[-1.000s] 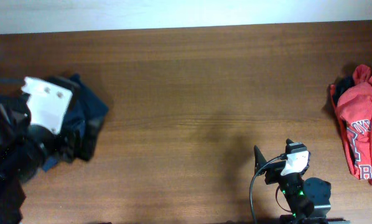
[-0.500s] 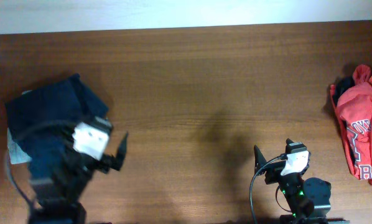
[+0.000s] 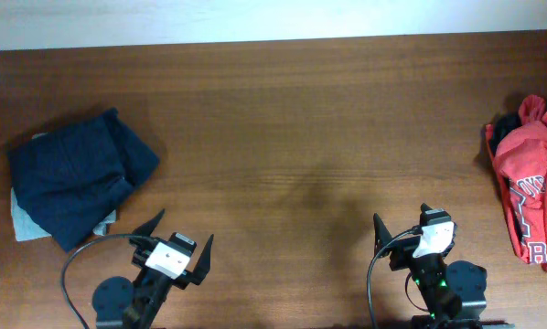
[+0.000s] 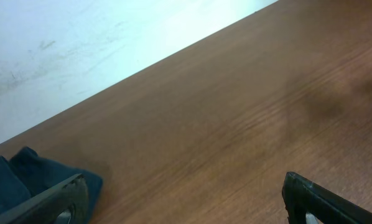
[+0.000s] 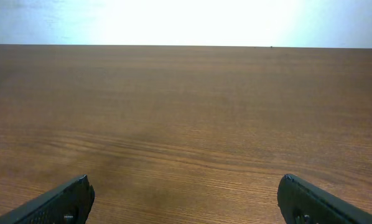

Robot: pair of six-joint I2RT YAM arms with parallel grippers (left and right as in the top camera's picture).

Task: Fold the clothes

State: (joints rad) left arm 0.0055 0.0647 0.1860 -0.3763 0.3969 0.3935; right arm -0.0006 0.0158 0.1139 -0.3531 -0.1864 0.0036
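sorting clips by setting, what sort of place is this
Probably a robotics lab or test bench, not a home: a bare wooden table against a plain white wall, the left gripper and right gripper open at its near edge, and navy shorts and a red garment set at its ends.

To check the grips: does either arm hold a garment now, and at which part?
Nothing is held. The left gripper and right gripper have open, empty fingers, touching neither the navy shorts nor the red garment.
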